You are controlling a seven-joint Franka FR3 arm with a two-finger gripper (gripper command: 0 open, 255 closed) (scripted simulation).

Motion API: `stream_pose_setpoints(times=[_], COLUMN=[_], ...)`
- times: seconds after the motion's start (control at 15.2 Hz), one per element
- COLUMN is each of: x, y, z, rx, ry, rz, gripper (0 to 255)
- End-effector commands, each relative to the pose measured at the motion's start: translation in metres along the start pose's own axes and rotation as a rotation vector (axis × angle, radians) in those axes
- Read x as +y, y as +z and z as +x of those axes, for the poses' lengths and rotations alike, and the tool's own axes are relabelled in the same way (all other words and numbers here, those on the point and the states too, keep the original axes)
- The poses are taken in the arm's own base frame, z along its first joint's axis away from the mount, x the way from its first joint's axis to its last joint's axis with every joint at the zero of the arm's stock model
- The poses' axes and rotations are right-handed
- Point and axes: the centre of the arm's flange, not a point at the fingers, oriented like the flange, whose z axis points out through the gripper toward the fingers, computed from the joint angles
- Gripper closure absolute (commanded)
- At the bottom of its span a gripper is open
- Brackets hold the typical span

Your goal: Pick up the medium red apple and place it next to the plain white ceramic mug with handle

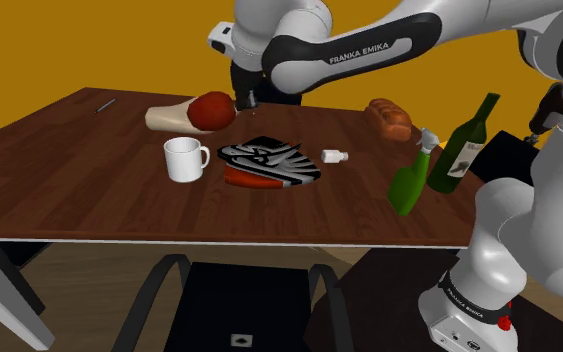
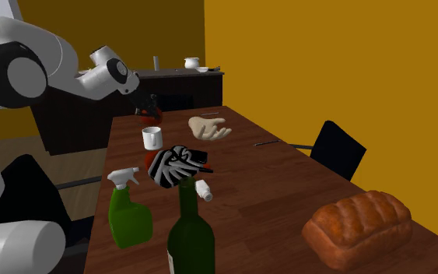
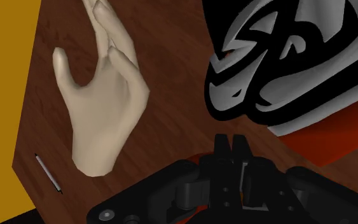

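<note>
I am hanging my gripper [image 3: 231,141] over the dark wooden table [image 1: 69,170], with my fingers pressed together and nothing lying between them. Below me, off one side of my fingertips, a black-and-white striped object [image 3: 285,57] is lying on a red thing [image 3: 311,143]. Off the other side, a beige model hand [image 3: 104,108] is lying flat. The red apple [image 1: 212,110] is showing just beside my gripper in the shoulder view, and I cannot tell whether it is touching me. The white mug [image 1: 183,158] is standing upright, apart from my gripper and the apple. A thin pen [image 3: 48,173] is lying past the model hand's wrist.
</note>
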Motion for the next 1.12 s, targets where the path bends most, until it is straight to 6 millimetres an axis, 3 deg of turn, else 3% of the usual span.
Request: stream_pose_setpoints(times=[0.0,1.06], x=[-0.002,-0.013], y=[-0.005,-0.040], z=[0.028,0.236], rx=[0.000,0.000], ry=[0.001,0.001], rz=[0.000,0.000], gripper=[255,255])
